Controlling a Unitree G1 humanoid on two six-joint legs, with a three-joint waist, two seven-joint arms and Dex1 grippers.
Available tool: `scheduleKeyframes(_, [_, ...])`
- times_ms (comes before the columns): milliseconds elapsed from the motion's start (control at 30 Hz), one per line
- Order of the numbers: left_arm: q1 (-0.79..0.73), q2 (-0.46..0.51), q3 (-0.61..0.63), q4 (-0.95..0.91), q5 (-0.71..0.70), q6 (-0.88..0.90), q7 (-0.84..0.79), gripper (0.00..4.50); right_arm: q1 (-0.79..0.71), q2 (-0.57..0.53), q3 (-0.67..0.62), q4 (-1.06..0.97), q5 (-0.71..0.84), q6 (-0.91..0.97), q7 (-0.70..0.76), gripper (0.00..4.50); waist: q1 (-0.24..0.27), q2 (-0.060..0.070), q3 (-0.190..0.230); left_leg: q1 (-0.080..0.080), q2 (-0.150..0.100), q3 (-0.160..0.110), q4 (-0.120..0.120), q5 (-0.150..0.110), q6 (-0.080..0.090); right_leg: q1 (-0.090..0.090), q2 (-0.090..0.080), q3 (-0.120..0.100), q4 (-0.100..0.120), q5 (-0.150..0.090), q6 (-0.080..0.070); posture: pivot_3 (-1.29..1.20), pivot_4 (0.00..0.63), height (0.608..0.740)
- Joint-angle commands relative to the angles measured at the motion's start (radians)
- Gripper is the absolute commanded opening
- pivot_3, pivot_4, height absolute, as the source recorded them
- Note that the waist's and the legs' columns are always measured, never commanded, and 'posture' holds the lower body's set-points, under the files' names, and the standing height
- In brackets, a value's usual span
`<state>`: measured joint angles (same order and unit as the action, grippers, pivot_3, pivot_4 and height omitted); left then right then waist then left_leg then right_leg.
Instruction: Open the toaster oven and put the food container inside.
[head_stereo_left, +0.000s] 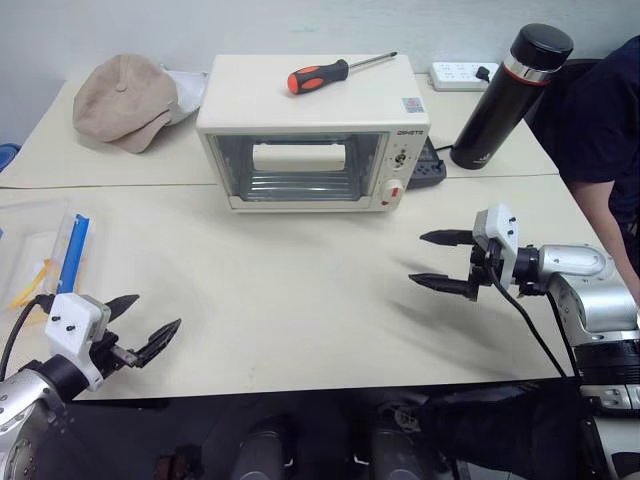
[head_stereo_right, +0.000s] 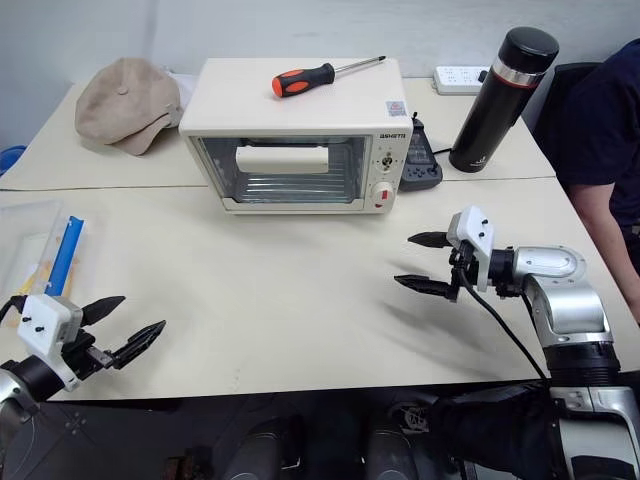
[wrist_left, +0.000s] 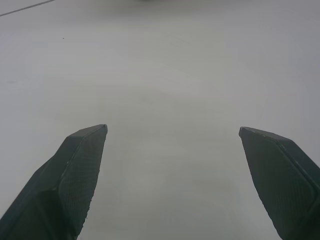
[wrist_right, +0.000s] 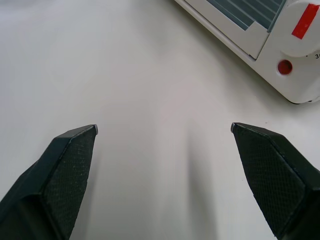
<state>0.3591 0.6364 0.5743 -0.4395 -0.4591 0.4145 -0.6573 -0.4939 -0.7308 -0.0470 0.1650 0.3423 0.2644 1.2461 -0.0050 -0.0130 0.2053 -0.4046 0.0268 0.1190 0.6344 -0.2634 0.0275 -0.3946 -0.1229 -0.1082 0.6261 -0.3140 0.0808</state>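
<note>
the cream-white boxy toaster oven (head_stereo_left: 315, 135) sits shut at 12 o'clock on the table (head_stereo_left: 300, 290). the clear flat plastic food container (head_stereo_left: 45, 250) lies at 9 o'clock. one left gripper (head_stereo_left: 145, 325) and one right gripper (head_stereo_left: 435, 260) hold nothing, fingers wide apart. pulling the door hard could roll the one orange screwdriver (head_stereo_left: 320, 75) off.

toaster oven (head_stereo_left: 312, 135): glossy cream enamel, glass door | food container (head_stereo_left: 40, 250): clear plastic | table (head_stereo_left: 300, 300): smooth matt | cap (head_stereo_left: 125, 100): soft beige cloth | flask (head_stereo_left: 505, 95): matt black, metal band | fingers (wrist_right: 60, 170): black, fine-textured
</note>
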Motion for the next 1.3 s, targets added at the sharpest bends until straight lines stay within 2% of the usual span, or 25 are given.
scheduleKeyframes(33, [0.016,0.008,0.006,-0.035,0.004,-0.008,-0.003,4.50,0.006,-0.018,-0.017,-0.018,0.013,-0.014,0.008,4.48,0.000,0.000,0.000,0.000,0.000,0.000,0.000,0.000,0.000,0.000,0.000,0.000,0.000,0.000,0.000,0.00,0.150,0.740])
scheduleKeyframes(567, [-0.024,-0.029,-0.004,-0.111,-0.138,0.123,0.032,4.50,-0.020,0.005,-0.035,-0.036,0.071,0.069,-0.007,4.48,0.000,0.000,0.000,0.000,0.000,0.000,0.001,0.000,0.000,0.000,0.000,0.000,0.001,0.000,0.000,0.00,0.150,0.740])
scheduleKeyframes(767, [-0.144,0.049,0.002,-0.219,-0.369,0.255,0.026,4.50,-0.136,0.116,-0.034,-0.041,0.190,0.208,-0.061,4.48,-0.002,0.000,0.000,0.000,0.002,-0.001,0.003,0.000,0.000,0.000,0.002,0.001,0.002,0.001,-0.001,0.00,0.150,0.740])
scheduleKeyframes(1067, [-0.352,0.205,0.044,-0.238,-0.681,0.379,0.095,4.50,-0.364,0.300,0.061,0.169,0.106,0.155,-0.124,4.48,-0.016,0.000,0.000,-0.001,0.003,0.000,0.004,0.001,-0.002,0.001,0.006,0.002,0.003,0.001,-0.001,0.00,0.150,0.740])
scheduleKeyframes(1300, [-0.374,0.252,0.056,-0.251,-0.733,0.388,0.142,4.50,-0.519,0.397,0.079,0.338,0.052,0.067,-0.116,4.48,-0.027,0.000,0.000,-0.002,0.004,0.000,0.008,0.001,-0.002,0.000,0.008,0.003,0.006,0.001,-0.002,0.00,0.150,0.740])
